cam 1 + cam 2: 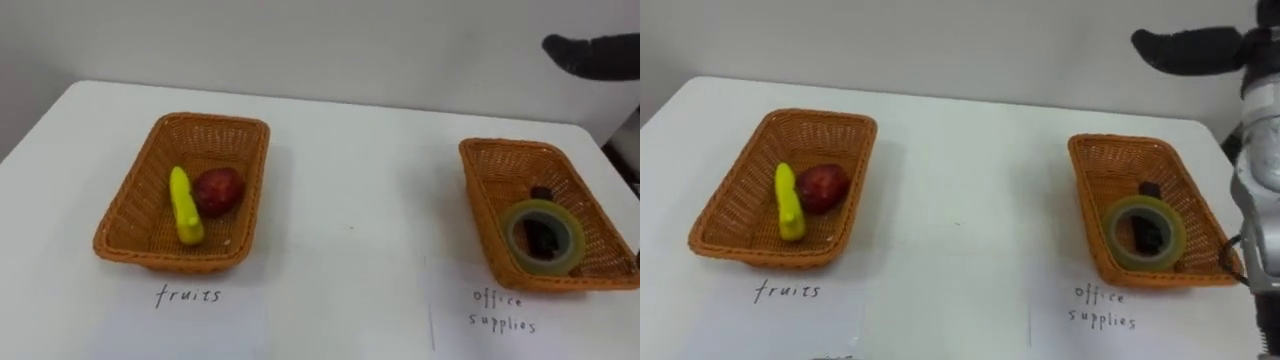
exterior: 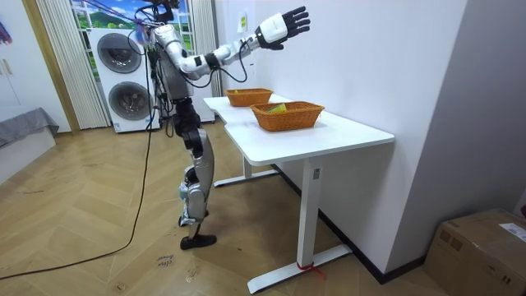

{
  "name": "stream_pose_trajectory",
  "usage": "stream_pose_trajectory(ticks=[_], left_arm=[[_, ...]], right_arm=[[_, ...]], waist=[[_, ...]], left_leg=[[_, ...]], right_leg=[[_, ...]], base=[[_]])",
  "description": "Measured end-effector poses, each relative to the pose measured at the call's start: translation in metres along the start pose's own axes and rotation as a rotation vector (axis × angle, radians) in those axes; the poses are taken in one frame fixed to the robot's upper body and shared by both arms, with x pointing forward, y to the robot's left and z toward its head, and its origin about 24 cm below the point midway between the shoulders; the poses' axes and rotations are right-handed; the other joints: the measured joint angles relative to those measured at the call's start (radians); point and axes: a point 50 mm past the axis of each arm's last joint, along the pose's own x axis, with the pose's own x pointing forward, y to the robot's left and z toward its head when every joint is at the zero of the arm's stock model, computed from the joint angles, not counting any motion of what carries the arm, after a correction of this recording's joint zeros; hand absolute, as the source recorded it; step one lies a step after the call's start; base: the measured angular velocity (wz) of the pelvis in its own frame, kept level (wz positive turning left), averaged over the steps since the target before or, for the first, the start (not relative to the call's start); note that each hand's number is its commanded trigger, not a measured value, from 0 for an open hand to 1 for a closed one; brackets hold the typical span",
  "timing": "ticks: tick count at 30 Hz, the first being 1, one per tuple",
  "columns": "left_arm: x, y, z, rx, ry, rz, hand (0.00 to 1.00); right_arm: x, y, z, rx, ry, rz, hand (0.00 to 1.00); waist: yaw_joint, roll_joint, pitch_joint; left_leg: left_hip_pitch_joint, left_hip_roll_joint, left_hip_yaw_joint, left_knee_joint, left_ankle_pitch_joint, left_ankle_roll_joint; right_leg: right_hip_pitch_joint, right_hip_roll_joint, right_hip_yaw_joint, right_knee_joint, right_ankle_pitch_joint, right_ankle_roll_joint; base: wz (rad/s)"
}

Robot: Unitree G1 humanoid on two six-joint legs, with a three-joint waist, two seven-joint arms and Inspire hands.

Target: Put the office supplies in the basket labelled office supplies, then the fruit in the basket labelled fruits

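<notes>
Nearest us, the office basket point(image 1: 485, 200) holds the tape roll point(image 1: 515, 245) with a dark item point(image 1: 541, 193) showing just behind it. Well off to that basket's left, the fruit basket point(image 1: 135, 215) holds the yellow banana point(image 1: 184, 210) beside the red apple point(image 1: 218, 190), and we see nothing left unsorted on the worktop point(image 1: 350, 200) between them. High above the office basket's far right corner, our right hand point(image 2: 283, 25) hangs with fingers spread wide and holding nothing. We judge the sorting done, so the arm should come home high, clear of that basket's rim.
</notes>
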Motion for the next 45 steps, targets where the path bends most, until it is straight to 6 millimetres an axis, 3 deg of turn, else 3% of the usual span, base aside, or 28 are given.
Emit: stream_pose_trajectory(ticks=[3, 10, 14, 22, 27, 30, 32, 36, 40, 45], left_arm=[[0.000, -0.001, 0.001, -0.002, -0.002, 0.000, 0.00], [0.000, 0.001, 0.001, 0.002, -0.001, 0.050, 0.00], [0.000, 0.000, 0.000, 0.003, 0.001, 0.068, 0.00], [0.000, 0.001, 0.002, -0.001, -0.003, 0.107, 0.00], [0.000, 0.002, 0.007, -0.009, -0.022, 0.141, 0.00], [0.001, 0.002, 0.008, -0.009, -0.031, 0.143, 0.00], [0.000, 0.001, 0.008, -0.009, -0.031, 0.141, 0.00], [-0.001, -0.004, 0.004, -0.017, -0.020, 0.132, 0.00], [-0.002, -0.007, -0.006, -0.026, 0.011, 0.135, 0.00], [-0.003, -0.013, -0.011, -0.043, 0.026, 0.120, 0.00]], right_arm=[[-0.004, -0.016, -0.007, 0.009, 0.030, -0.090, 0.00], [-0.014, -0.036, -0.018, 0.004, 0.066, -0.222, 0.00], [-0.022, -0.051, -0.034, -0.010, 0.127, -0.323, 0.00], [-0.054, -0.079, -0.071, 0.013, 0.295, -0.488, 0.00], [-0.103, -0.097, -0.119, -0.052, 0.534, -0.582, 0.00], [-0.126, -0.099, -0.137, -0.038, 0.633, -0.666, 0.00], [-0.140, -0.096, -0.144, -0.033, 0.673, -0.704, 0.00], [-0.189, -0.097, -0.160, -0.035, 0.803, -0.812, 0.00], [-0.223, -0.093, -0.173, -0.029, 0.912, -0.899, 0.00], [-0.270, -0.083, -0.192, 0.069, 1.103, -1.011, 0.00]], waist=[[-0.033, 0.003, -0.0006], [-0.056, -0.002, 0.0007], [-0.085, -0.003, 0.0027], [-0.099, 0.003, 0.0041], [-0.103, 0.002, 0.0053], [-0.104, 0.013, 0.0070], [-0.103, 0.025, 0.0067], [-0.112, 0.048, -0.0027], [-0.117, 0.052, 0.0002], [-0.136, 0.050, 0.0022]], left_leg=[[0.004, 0.002, 0.011, -0.005, 0.000, -0.002], [0.012, 0.016, 0.054, -0.013, -0.003, -0.010], [0.013, 0.019, 0.061, -0.013, -0.005, -0.012], [0.008, 0.032, 0.086, -0.013, -0.007, -0.021], [0.001, 0.030, 0.091, -0.015, -0.008, -0.022], [0.001, 0.031, 0.109, -0.016, -0.010, -0.022], [-0.003, 0.031, 0.114, -0.018, -0.010, -0.022], [-0.003, 0.031, 0.113, -0.020, -0.009, -0.023], [0.012, 0.030, 0.112, -0.021, -0.009, -0.023], [0.005, 0.029, 0.099, -0.030, -0.010, -0.023]], right_leg=[[-0.008, 0.003, 0.011, 0.002, 0.000, 0.000], [-0.031, 0.021, 0.057, 0.001, 0.011, -0.009], [-0.034, 0.024, 0.059, 0.002, 0.012, -0.011], [-0.054, 0.040, 0.083, 0.002, 0.015, -0.017], [-0.058, 0.039, 0.086, -0.001, 0.015, -0.017], [-0.065, 0.041, 0.100, -0.002, 0.015, -0.017], [-0.077, 0.043, 0.111, -0.001, 0.015, -0.017], [-0.084, 0.045, 0.113, 0.001, 0.015, -0.017], [-0.073, 0.048, 0.134, -0.003, 0.015, -0.017], [-0.074, 0.049, 0.128, -0.012, 0.014, -0.016]], base=[[-0.11], [-0.27], [-0.05], [-0.12], [-0.01], [-0.15], [-0.15], [-0.03], [-0.12], [0.03]])
